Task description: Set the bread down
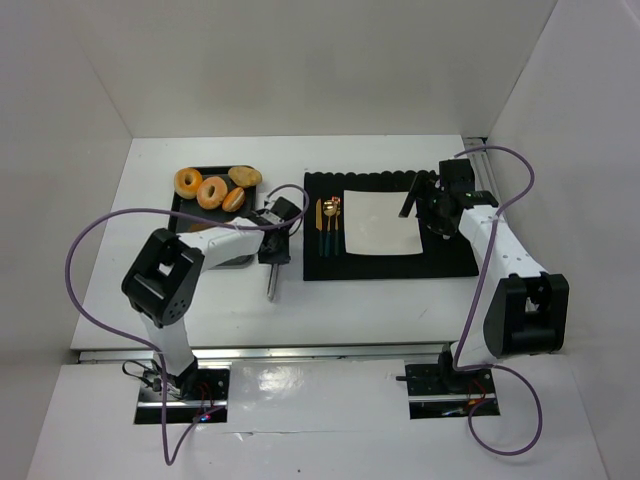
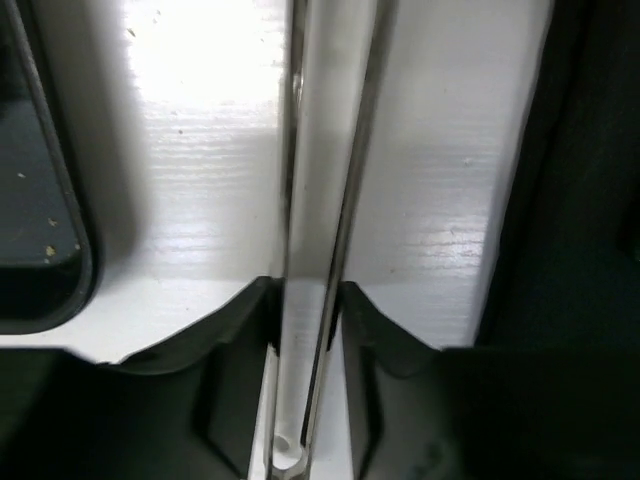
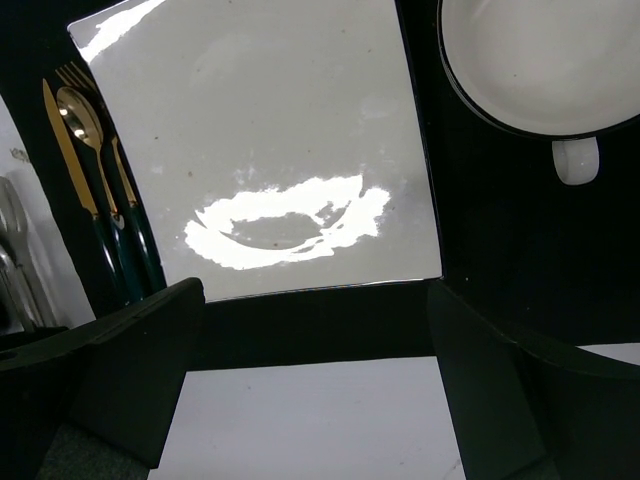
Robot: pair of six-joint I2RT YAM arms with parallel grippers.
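The bread [image 1: 215,189] lies in a heap on a black tray [image 1: 178,212] at the back left: two glazed rings, an oval roll and another piece. Right of the tray, my left gripper [image 1: 274,250] [image 2: 308,295] is down on the white table. It is shut on a pair of metal tongs [image 2: 315,200] [image 1: 271,280], with its fingers [image 2: 245,330] pressed against the tongs' two arms. My right gripper [image 1: 410,200] [image 3: 312,300] hangs open over the black mat [image 1: 390,262] beside the white square plate [image 1: 380,222] [image 3: 260,130]. Nothing is between its fingers.
Gold cutlery [image 1: 330,225] [image 3: 90,180] with dark handles lies on the mat left of the plate. A white cup [image 3: 530,60] stands on the mat right of the plate. The tray's corner [image 2: 40,250] shows left of the tongs. White walls close in the table.
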